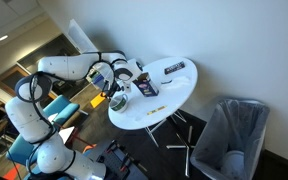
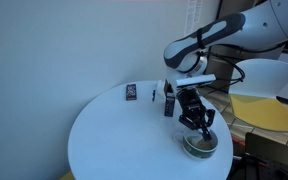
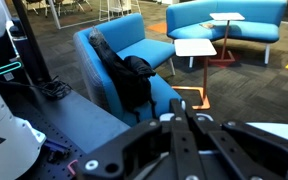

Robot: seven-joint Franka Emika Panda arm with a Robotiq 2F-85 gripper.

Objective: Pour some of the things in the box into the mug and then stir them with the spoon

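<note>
Two hazards stand out, and both come from how crowded the right side of the round white table (image 2: 104, 140) is.

The arm reaches down there with the gripper (image 2: 202, 124) right over the mug. Its jaws are closed tight in the wrist view. Whether a spoon handle is pinched between them is too small to tell.

The box (image 2: 169, 101) stands just left of the gripper, near it but apparently not touching. It seems to stand on end, long axis vertical, with a narrow side toward this camera. Which way its opening points cannot be made out. A sideways sweep of the wrist could topple the tall, narrow carton and scatter what is left inside.

The mug (image 2: 199, 146) sits upright with its mouth up, at the near right of the table, close to the rim. It looks light. If a stirring motion drags on its wall or presses off-centre, the mug could tip or slide toward the edge and spill. Small, centred circles seem the safer choice.
</note>
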